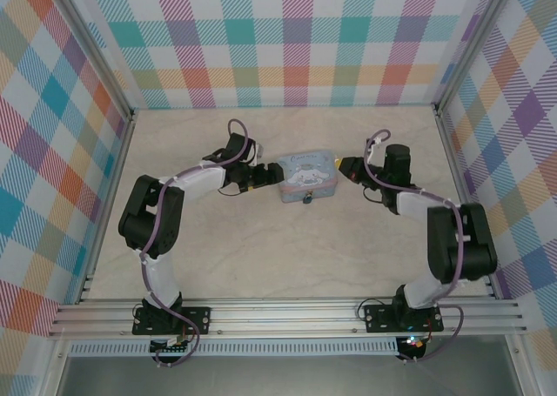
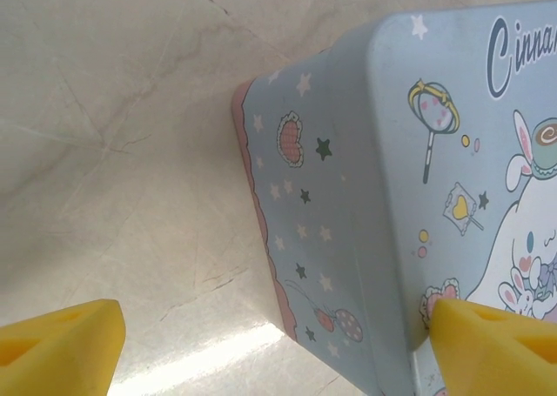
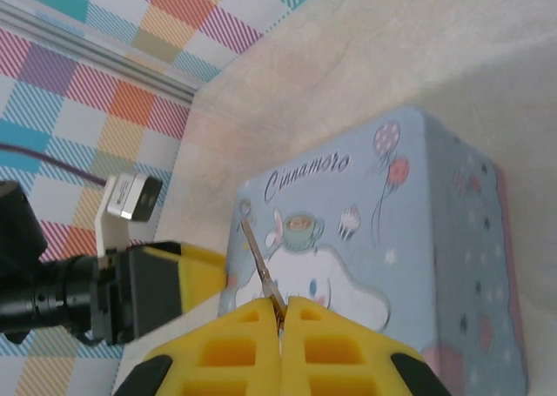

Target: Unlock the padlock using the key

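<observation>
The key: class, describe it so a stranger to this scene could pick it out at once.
Start at the pale blue cartoon tin mid-table. Just right of it, the yellow-tipped right gripper is pinched shut. The key is the thin brownish metal sliver poking out between its fingertips, the slimmest thing there.

Pale blue cartoon tin [image 1: 306, 175] on marble-look table [image 1: 261, 257], plaid walls [image 1: 287, 39] around.

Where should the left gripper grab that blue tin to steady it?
By its left end, coming from the left, where the left gripper sits open. The tin lies flat with straight walls and rounded corners, so pinching across the end's walls likely holds, and leaves the padlock on its near side free for the key.
</observation>
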